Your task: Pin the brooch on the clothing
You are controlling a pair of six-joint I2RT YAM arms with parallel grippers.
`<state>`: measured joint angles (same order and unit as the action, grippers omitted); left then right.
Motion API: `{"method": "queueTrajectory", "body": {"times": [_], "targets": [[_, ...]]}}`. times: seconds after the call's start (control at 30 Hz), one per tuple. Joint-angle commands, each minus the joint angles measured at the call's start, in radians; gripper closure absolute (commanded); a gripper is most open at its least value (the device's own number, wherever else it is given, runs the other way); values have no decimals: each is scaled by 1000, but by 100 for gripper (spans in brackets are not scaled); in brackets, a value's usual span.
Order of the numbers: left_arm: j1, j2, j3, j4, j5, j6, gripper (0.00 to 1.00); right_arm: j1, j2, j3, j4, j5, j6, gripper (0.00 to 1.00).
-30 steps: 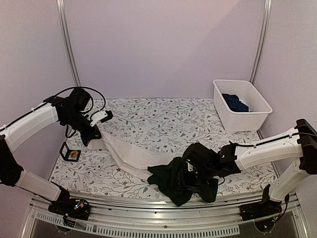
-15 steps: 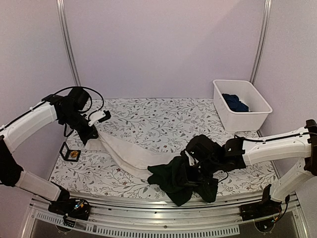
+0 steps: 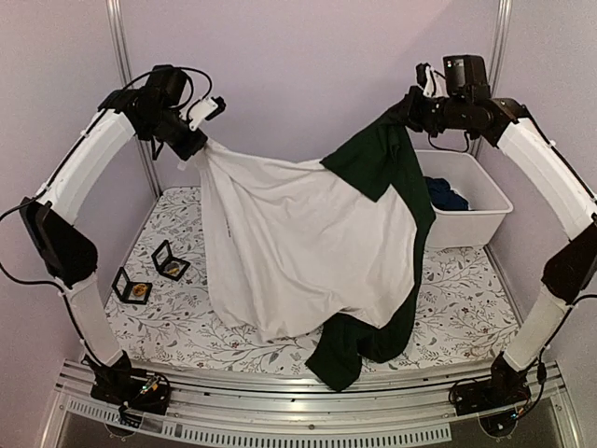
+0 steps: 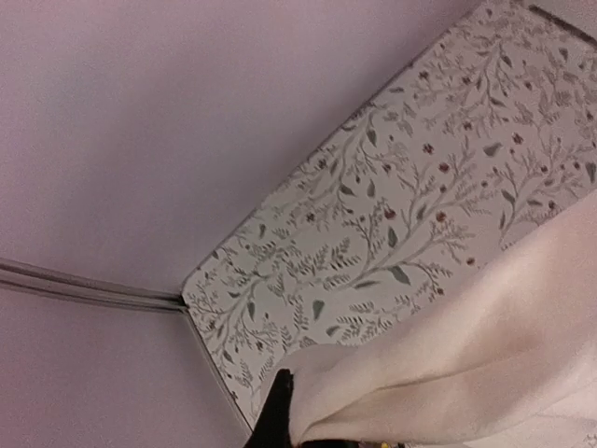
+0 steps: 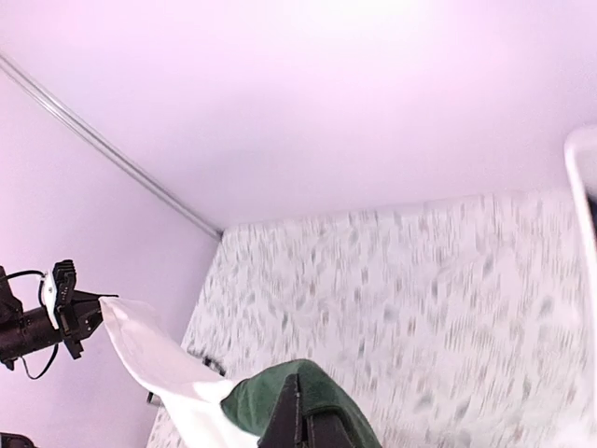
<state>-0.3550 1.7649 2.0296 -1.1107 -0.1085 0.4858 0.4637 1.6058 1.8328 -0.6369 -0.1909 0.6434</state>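
The T-shirt [image 3: 289, 252] is clamped by the left end effector [image 3: 191, 142] and right end effector [image 3: 403, 105] — strung between them, brooch box [image 3: 133, 287] beneath the left.

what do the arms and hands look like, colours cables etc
The left arm and right arm match: smooth white link shells, chunky black joints. The left hand and right hand are mostly black, each beside a black camera block. Thin black cables loop near the wrists.
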Motion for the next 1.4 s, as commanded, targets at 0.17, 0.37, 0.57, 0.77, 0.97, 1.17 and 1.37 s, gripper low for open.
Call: {"method": "queueTrajectory", "body": {"times": [0.17, 0.37, 0.57, 0.77, 0.97, 1.17, 1.37], "targets": [[-6, 81, 396, 536, -320, 95, 100, -159, 200, 583, 519, 38, -286, 100], [-6, -14, 89, 627, -327, 212, 100, -158, 44, 410, 439, 3, -386, 100], [-18, -162, -259, 479, -217, 195, 100, -111, -198, -143, 286, -60, -340, 100], [-85, -343, -806, 343, -34, 189, 100, 38, -489, -728, 107, -105, -107, 100], [-160, -379, -1088, 321, 26, 152, 100, 231, -601, -1130, 161, -177, 238, 100], [-163, -403, -1163, 250, 51, 187, 100, 329, -468, -1144, 93, -242, 288, 100], [-170, -470, -1196, 189, 73, 236, 100, 340, -436, -1034, -46, -272, 233, 100]]}}
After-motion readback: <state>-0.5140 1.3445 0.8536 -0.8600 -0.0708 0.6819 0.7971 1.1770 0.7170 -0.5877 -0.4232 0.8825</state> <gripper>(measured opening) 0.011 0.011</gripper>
